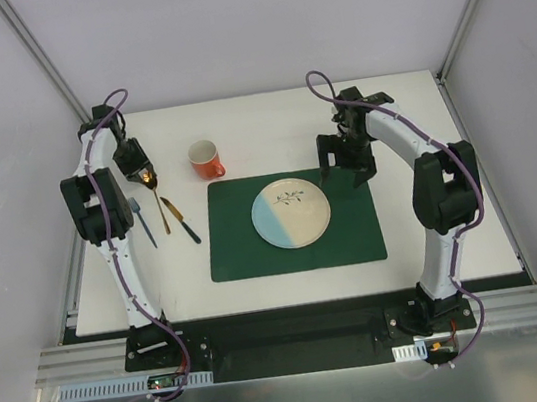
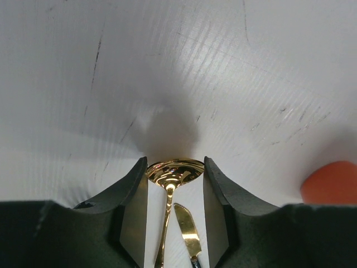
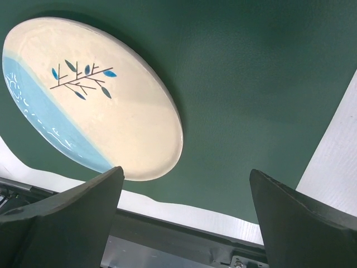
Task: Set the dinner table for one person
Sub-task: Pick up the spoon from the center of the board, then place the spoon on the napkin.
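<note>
On the white dinner table (image 1: 408, 119) lies a dark green placemat (image 1: 238, 251) with a cream and blue plate (image 1: 291, 213) on it. To its left lie a gold spoon (image 2: 174, 170), a gold knife (image 2: 187, 231) with a dark handle, and a blue-handled fork (image 1: 142, 220). My left gripper (image 2: 175, 167) points down at the spoon's far end, its jaws against both sides of the bowl. My right gripper (image 3: 187, 184) hangs wide open above the placemat (image 3: 251, 84), just right of the plate (image 3: 95, 95), holding nothing.
An orange mug (image 1: 206, 159) stands behind the placemat's left corner, to the right of my left gripper (image 1: 147, 177); its edge shows as the mug (image 2: 332, 181) in the left wrist view. White walls enclose the table on three sides.
</note>
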You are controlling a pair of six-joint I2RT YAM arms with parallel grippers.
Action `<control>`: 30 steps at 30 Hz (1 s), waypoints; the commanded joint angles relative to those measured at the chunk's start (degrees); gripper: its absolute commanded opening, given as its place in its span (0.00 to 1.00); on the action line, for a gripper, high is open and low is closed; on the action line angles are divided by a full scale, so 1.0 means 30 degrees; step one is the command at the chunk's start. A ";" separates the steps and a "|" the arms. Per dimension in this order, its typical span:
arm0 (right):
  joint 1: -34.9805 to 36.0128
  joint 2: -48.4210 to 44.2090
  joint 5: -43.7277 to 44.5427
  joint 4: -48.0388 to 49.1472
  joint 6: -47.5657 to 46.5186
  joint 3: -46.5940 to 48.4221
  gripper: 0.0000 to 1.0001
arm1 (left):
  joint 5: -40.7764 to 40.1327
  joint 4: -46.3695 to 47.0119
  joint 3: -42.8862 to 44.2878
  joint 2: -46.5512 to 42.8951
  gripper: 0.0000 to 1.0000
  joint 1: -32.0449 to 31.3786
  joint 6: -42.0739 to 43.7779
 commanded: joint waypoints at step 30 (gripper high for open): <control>0.0949 -0.1695 0.0305 -0.0080 0.0663 0.0222 0.99 | 0.1101 0.0059 -0.9226 -1.0866 0.00 -0.3434 -0.2270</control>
